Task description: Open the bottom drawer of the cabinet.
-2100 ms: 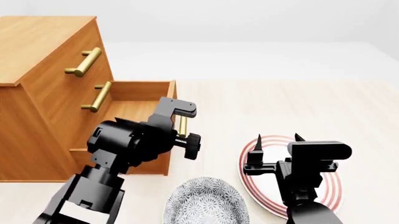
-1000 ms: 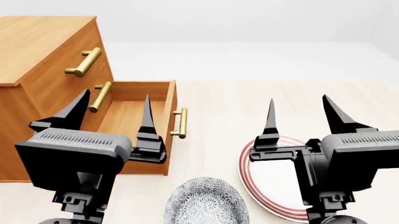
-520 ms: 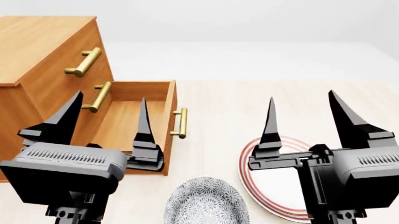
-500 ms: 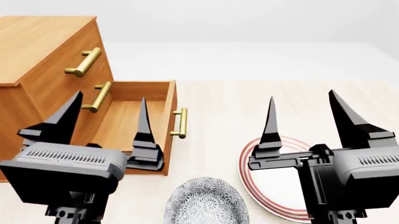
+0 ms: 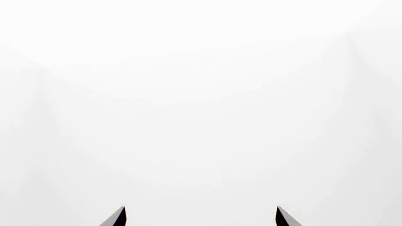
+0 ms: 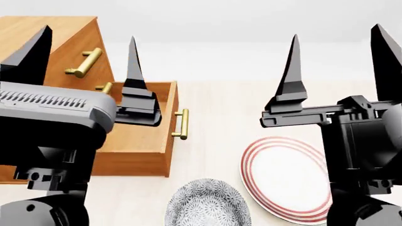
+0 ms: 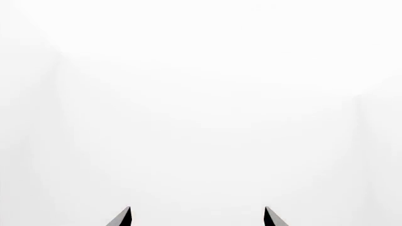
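Only the head view shows the orange-brown wooden bottom drawer [image 6: 135,141] pulled out of the boxy wood-grain cabinet [image 6: 60,47] on the pale worktop [image 6: 251,103]; both wrist views show just fingertips against white. The left end effector [image 6: 82,47] and right end effector [image 6: 339,52] gape wide, raised higher than half a second ago.

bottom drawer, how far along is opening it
Done: the bottom drawer stands pulled well out of the cabinet, its inside showing. In hand: nothing; the left gripper and right gripper are both open, raised and clear of its brass handle. Left: apparently nothing.
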{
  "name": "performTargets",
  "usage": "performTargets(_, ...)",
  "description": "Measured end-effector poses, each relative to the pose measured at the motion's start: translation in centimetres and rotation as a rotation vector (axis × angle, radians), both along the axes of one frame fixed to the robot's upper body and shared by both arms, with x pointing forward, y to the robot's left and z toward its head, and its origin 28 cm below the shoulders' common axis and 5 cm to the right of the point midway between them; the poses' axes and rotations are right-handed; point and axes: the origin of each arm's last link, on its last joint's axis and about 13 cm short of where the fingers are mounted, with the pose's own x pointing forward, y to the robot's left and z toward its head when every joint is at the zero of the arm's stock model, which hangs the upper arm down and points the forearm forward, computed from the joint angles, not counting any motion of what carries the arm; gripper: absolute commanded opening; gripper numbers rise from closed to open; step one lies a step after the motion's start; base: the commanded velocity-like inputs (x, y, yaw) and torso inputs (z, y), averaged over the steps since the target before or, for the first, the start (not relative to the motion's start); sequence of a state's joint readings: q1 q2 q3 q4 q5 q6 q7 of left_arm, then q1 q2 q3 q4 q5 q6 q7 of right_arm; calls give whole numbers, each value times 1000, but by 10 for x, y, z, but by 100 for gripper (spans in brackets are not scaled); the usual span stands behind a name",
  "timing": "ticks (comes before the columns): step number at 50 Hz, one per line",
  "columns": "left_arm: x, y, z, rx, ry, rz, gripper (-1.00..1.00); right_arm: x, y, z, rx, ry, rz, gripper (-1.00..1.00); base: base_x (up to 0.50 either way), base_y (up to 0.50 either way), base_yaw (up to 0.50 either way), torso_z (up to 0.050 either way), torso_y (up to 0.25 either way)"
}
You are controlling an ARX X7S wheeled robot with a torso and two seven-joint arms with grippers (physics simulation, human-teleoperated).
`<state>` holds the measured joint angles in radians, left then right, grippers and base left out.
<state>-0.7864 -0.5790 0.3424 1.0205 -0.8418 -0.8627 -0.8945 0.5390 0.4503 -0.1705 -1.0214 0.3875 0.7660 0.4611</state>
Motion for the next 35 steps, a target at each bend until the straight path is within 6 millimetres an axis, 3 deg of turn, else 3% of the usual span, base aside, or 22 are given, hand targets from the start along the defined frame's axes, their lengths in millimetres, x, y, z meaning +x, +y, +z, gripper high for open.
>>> performTargets(18, 9, -2, 39, 8, -104, 53, 100, 7, 5, 45, -2, -79, 29, 100, 0, 0, 0, 0, 0)
performTargets(35, 8, -2, 59, 15, -165, 83, 100, 3, 9, 68, -2, -128, 43, 100, 0, 0, 0, 0, 0)
